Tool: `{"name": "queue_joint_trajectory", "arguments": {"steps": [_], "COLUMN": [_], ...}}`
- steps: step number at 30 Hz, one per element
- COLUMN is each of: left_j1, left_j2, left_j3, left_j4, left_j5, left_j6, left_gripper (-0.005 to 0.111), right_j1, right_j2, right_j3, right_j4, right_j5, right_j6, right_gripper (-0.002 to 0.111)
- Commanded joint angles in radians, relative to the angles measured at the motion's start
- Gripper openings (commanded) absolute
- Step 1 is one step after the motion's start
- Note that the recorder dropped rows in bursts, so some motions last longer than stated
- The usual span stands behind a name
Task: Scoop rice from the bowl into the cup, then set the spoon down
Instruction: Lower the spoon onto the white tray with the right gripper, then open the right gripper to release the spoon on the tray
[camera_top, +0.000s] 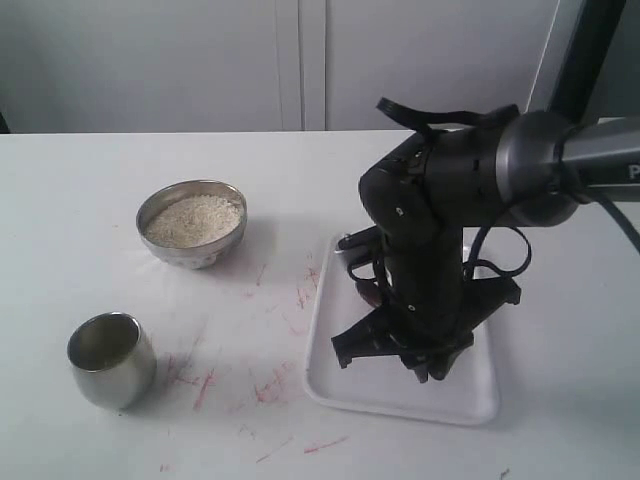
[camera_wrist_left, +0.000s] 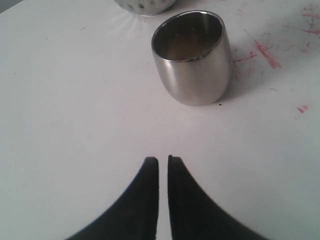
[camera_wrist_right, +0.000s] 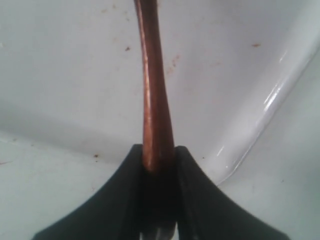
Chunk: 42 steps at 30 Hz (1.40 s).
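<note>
The steel bowl (camera_top: 192, 222) holds off-white rice (camera_top: 195, 220) at the table's middle left; its lower side shows in the left wrist view (camera_wrist_left: 145, 5). The steel cup (camera_top: 110, 358) (camera_wrist_left: 192, 60) stands upright, nearer the front left. Whether grains lie inside it I cannot tell. My left gripper (camera_wrist_left: 163, 160) hovers short of the cup, part open with nothing between its fingers; it is out of the exterior view. My right gripper (camera_top: 362, 280) (camera_wrist_right: 159, 150) reaches down over the white tray (camera_top: 330, 380), shut on the handle of the reddish-brown wooden spoon (camera_wrist_right: 152, 90). The spoon's bowl is partly in view.
The tray's raised rim (camera_wrist_right: 260, 110) runs close beside the right gripper. Red smears (camera_top: 205, 385) mark the white table between cup and tray. A pale wall panel stands behind the table's far edge.
</note>
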Motion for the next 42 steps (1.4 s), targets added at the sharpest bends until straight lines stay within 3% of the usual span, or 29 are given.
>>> {"name": "queue_joint_trajectory", "arguments": {"steps": [1,25,34,42], "left_j1": [-0.002,-0.002,-0.002,-0.002], "left_j2": [-0.003,-0.003,-0.003,-0.003], "left_j3": [0.009,0.009,0.009,0.009], "left_j4": [0.0,0.0,0.0,0.0], "left_j5": [0.033,0.033,0.033,0.033], "left_j6": [-0.006,-0.006,-0.006,-0.006], "left_gripper": [0.014,0.014,0.014,0.014], "right_j1": [-0.006,-0.006,-0.006,-0.006], "right_j2": [0.007,0.068,0.068,0.068], "right_j3": [0.0,0.0,0.0,0.0], "right_j4": [0.005,0.003,0.003,0.003], "right_j5": [0.013,-0.008,-0.012,-0.024], "right_j6": [-0.015,-0.034,-0.034,-0.034], "right_gripper": [0.0,0.0,0.019,0.028]}}
